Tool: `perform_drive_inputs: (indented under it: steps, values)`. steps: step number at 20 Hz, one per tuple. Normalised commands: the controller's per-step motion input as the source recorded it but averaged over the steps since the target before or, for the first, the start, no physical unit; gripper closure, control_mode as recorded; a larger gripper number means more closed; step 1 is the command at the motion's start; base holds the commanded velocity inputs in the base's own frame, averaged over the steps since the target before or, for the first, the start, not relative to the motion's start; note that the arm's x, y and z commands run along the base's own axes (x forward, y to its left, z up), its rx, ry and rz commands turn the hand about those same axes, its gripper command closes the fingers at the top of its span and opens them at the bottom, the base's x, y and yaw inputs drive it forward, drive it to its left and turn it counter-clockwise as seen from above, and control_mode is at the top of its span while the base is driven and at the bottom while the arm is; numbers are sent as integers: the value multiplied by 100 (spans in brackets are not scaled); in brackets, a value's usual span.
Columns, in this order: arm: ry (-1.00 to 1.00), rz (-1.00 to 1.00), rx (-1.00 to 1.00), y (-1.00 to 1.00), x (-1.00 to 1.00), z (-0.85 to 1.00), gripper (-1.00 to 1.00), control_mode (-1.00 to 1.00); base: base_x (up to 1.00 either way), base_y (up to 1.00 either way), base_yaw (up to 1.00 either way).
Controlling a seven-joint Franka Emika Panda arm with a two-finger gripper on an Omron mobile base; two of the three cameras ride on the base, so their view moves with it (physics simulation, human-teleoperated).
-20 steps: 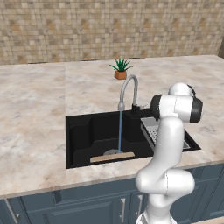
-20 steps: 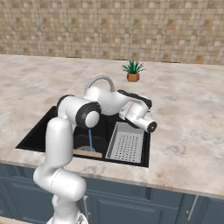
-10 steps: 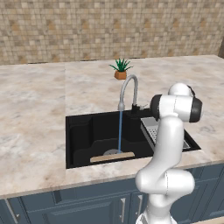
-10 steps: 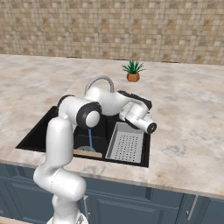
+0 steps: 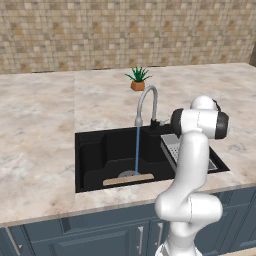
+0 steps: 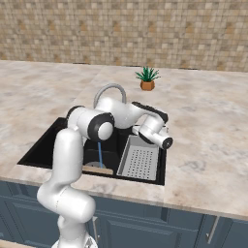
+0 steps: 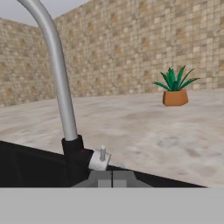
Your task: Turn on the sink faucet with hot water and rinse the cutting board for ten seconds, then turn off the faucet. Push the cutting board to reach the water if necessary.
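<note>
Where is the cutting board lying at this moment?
In the left base view, the cutting board lies flat on the floor of the sink, near its front wall, and the water from the sink faucet falls onto it.

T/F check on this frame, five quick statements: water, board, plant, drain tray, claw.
1. Water runs from the sink faucet. True.
2. The cutting board lies on the counter beside the sink. False: it lies in the sink, at the front, where the stream comes down.
3. The potted plant stands behind the faucet. True.
4. The grey perforated drain tray sits at the sink's left end. False: right end.
5. The claw is open around the faucet handle. False: shut, close in front of it.
</note>
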Motion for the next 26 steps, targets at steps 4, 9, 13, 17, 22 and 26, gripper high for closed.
perform_drive_inputs:
  steps: [4,9,13,17,22,26]
  values:
    - [0,0,0,0,23,0,100,-100,0,0,0]
    - [0,0,0,0,17,0,100,-100,0,0,0]
    - [0,0,0,0,17,-1,100,-100,0,0,0]
    - [0,0,0,0,18,-6,100,-100,0,0,0]
    - [0,0,0,4,16,-10,100,-100,0,0,0]
    - [0,0,0,10,15,-5,100,-100,0,0,0]
